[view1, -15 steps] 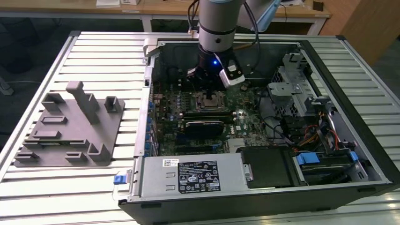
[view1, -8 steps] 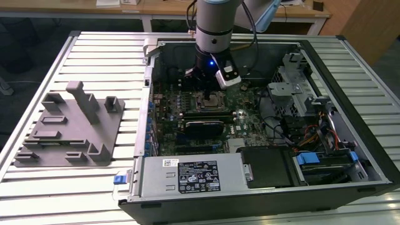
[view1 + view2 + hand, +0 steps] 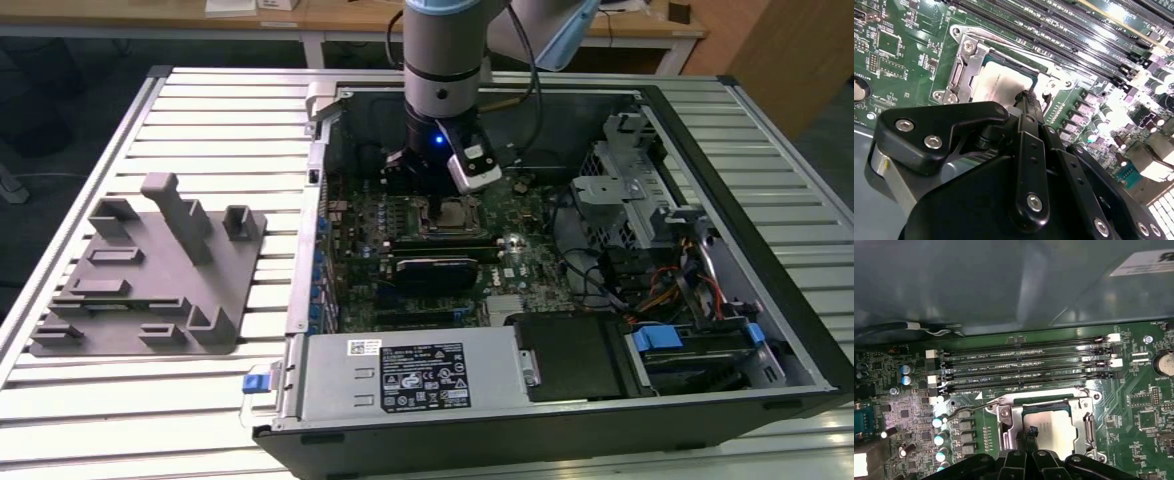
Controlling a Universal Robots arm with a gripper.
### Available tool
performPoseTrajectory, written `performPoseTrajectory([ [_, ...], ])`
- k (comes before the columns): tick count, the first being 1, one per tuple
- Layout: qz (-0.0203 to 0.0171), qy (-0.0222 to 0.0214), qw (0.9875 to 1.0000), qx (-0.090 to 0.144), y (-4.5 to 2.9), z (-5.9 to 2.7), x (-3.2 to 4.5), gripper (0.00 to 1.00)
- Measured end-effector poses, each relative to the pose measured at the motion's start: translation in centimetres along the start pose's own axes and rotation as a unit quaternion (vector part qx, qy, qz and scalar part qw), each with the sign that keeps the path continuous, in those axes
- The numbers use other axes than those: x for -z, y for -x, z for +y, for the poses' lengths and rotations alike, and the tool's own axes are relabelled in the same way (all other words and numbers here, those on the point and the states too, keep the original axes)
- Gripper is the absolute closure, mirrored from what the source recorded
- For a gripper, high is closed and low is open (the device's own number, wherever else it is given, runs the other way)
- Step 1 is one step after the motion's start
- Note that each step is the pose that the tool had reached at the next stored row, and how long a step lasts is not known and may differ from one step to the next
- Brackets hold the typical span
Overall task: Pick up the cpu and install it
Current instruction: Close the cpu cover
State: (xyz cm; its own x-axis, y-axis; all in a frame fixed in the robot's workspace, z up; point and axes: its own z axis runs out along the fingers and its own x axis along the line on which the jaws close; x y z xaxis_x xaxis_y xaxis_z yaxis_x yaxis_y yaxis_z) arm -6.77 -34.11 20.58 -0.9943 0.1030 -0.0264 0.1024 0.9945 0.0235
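Claw (image 3: 1025, 96) pressed together, its tip on the cpu (image 3: 999, 82) inside the socket (image 3: 960, 70). Seating stage, I'd judge; it wants gentleness.

One cpu (image 3: 1054, 422) down there in one socket (image 3: 1004, 427); four memory slots (image 3: 1024, 360) lined up just beside the socket, one coin cell (image 3: 1165, 361) near it, one grey fixture (image 3: 154, 270) well apart, outside one case (image 3: 561, 440).
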Motion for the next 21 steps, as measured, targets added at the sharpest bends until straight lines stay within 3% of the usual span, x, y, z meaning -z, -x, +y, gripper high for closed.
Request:
performPoseTrajectory([
  [4, -0.0019, 0.0003, 1.0, 0.0, -0.28, -0.03, -0.22, 0.89],
  [21, -0.002, 0.0002, 1.0, 0.0, -0.7, -0.08, -0.57, 0.89],
])
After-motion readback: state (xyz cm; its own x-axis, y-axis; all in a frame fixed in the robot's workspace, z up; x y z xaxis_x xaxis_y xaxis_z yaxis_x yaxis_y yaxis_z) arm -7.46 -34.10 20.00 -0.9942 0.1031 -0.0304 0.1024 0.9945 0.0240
